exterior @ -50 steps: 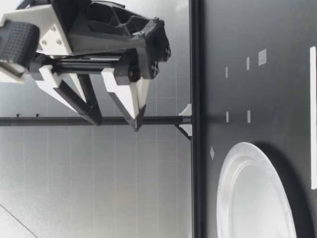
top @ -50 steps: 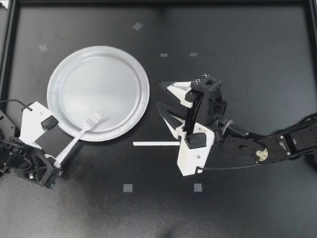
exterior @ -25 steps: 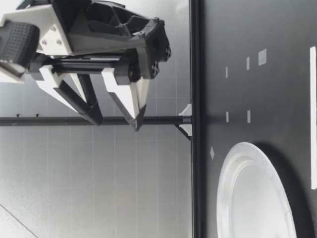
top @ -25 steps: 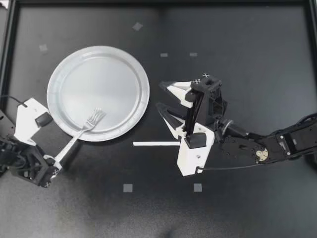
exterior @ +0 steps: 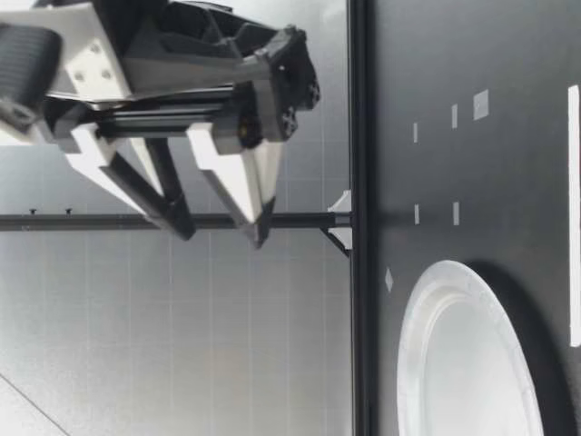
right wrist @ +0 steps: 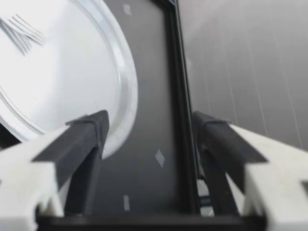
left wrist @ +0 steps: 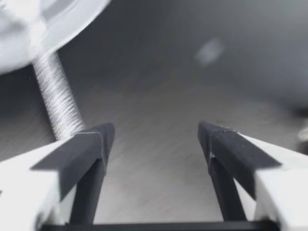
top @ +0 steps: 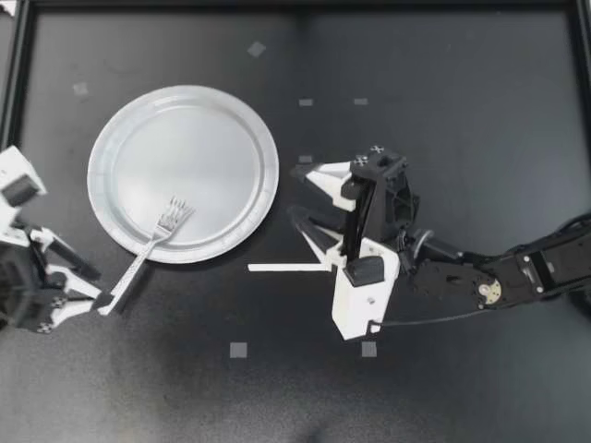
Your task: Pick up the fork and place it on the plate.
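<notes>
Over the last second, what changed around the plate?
My left gripper let go of the fork and backed away from the plate, fingers open; the handle's end lies below one fingertip. My right gripper shifted slightly, still open, empty. Fork kept its place: tines on the plate, handle over the rim. Plate unmoved.

Left gripper (top: pixel 98 288) is raised, fingers spread; right gripper (top: pixel 295 191) hangs high, fingers apart
</notes>
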